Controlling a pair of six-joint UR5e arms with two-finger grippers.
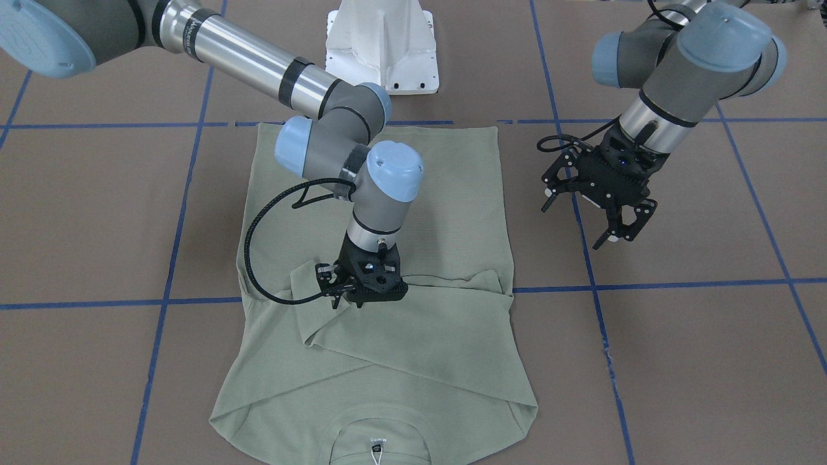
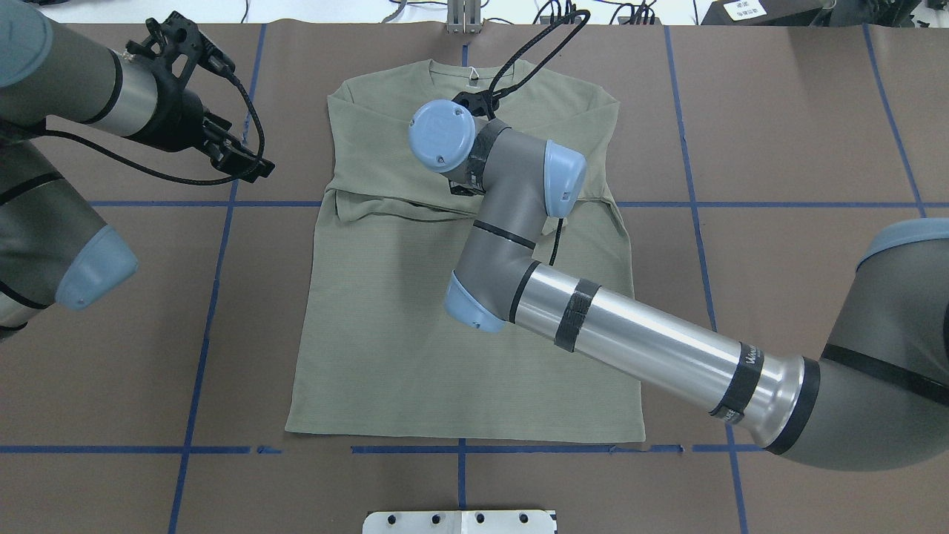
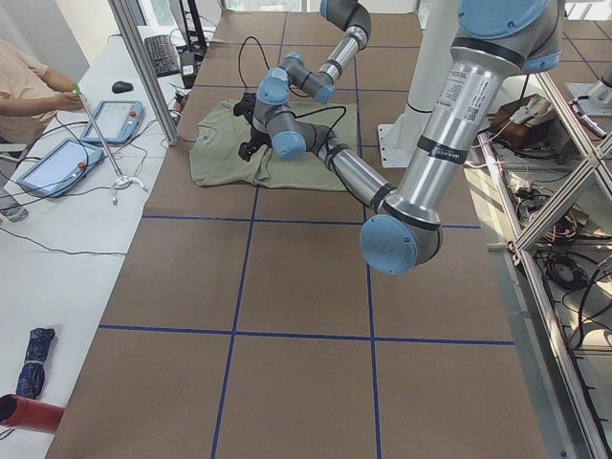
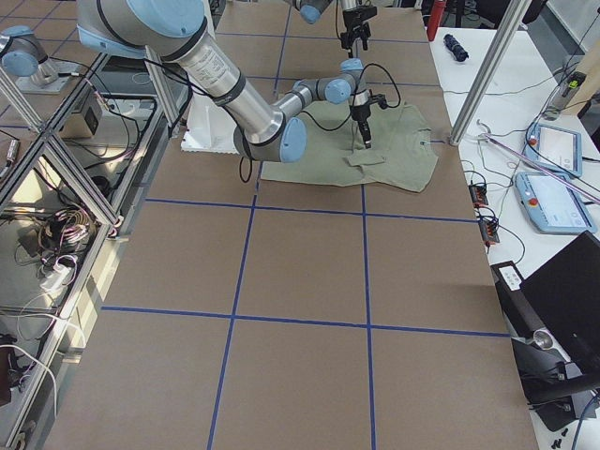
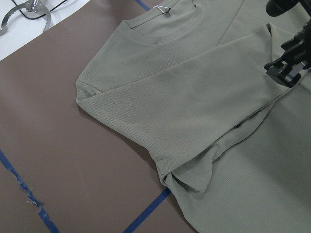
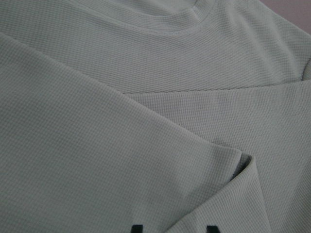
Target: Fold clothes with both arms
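The pale green shirt [image 2: 385, 311] lies flat on the brown table, with its collar [image 5: 165, 34] at the far side from the robot. Both sleeves are folded across the chest. My right gripper [image 1: 359, 296] points down at a slant onto the folded sleeve near its cuff [image 6: 243, 162]. In the right wrist view its two fingertips [image 6: 137, 228] stand apart over flat cloth, so it is open and holds nothing. My left gripper [image 1: 574, 225] hangs open above bare table beside the shirt, apart from it. The left wrist view shows the right gripper [image 5: 287, 73] at the sleeve's end.
The white pedestal base [image 1: 381, 45] stands at the robot's side of the shirt. Blue tape lines [image 2: 207, 297] cross the brown table. A side table [image 3: 57, 163] with tablets runs along the far edge, and a person's arm reaches over it.
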